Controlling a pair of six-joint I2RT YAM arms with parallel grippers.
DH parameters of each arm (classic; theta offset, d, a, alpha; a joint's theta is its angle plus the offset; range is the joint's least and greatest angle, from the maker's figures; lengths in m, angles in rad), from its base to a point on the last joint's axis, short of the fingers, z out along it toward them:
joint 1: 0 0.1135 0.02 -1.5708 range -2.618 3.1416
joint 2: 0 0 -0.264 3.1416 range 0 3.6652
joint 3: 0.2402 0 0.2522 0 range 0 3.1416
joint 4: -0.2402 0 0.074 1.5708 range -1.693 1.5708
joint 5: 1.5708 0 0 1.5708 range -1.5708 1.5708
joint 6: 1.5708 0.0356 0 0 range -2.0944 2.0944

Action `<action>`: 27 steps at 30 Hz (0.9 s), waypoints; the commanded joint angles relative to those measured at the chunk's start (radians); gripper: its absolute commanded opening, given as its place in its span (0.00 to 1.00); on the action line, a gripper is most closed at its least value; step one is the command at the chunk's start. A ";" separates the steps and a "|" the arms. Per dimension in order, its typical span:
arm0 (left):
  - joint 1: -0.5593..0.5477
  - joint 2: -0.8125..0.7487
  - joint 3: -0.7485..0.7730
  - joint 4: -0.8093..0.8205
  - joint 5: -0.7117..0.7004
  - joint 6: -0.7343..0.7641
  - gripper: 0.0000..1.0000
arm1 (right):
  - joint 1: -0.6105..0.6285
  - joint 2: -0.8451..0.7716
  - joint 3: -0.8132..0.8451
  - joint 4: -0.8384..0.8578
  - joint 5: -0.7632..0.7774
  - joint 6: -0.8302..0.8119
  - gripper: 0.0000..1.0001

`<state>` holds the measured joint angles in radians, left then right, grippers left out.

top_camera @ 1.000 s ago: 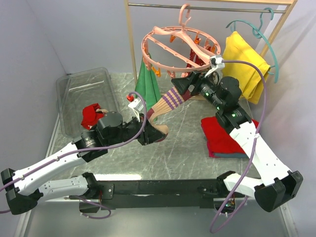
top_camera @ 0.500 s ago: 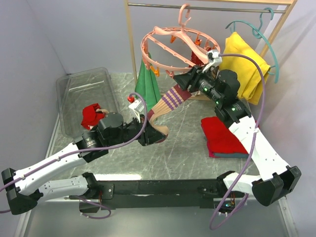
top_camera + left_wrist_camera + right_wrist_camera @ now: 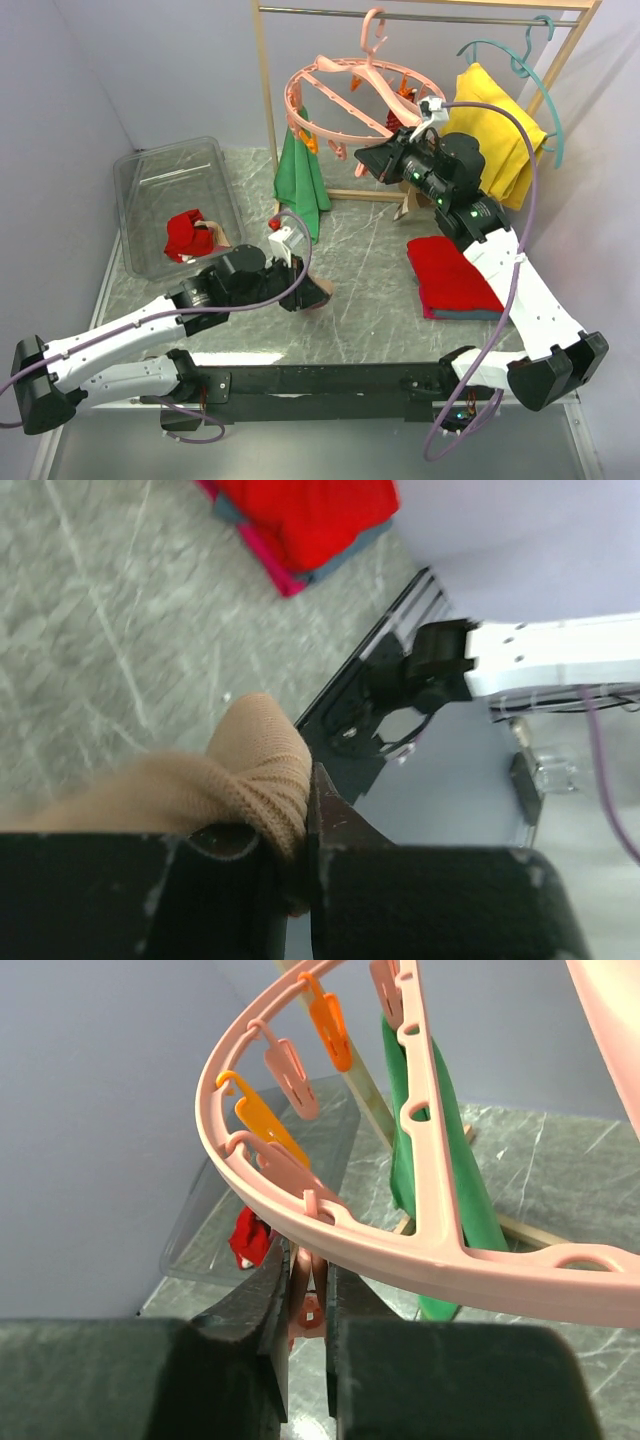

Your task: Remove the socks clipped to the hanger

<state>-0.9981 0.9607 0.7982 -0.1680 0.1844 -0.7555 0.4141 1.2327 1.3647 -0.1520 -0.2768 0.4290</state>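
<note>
Pulled off the hanger (image 3: 330,1225) since a second ago, the tan sock (image 3: 255,770) sits bunched, pinched by the left gripper (image 3: 305,825), bin (image 3: 160,190) off to its left, while the right gripper (image 3: 306,1278) nips a peg (image 3: 305,1315) straight ahead.

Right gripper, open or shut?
Shut on a pink peg: the right gripper jaws pinch it from both sides, just under the hanger ring.
</note>
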 commanded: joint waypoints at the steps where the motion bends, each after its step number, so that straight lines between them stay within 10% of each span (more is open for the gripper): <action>1: -0.002 0.004 -0.066 0.064 -0.016 -0.030 0.13 | -0.003 0.007 0.062 -0.035 0.004 0.005 0.00; 11: 0.041 0.049 -0.087 -0.099 -0.241 -0.038 0.01 | -0.003 -0.021 0.013 -0.035 0.005 0.028 0.00; 20: 0.394 -0.044 0.073 -0.154 -0.095 0.068 0.01 | -0.005 -0.044 -0.030 -0.029 0.001 0.031 0.00; 27: 0.686 0.117 0.484 -0.337 -0.103 0.208 0.01 | -0.005 -0.055 -0.047 -0.020 0.001 0.034 0.00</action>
<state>-0.4427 1.0191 1.1107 -0.4450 0.0746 -0.6514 0.4110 1.2129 1.3331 -0.1711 -0.2520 0.4561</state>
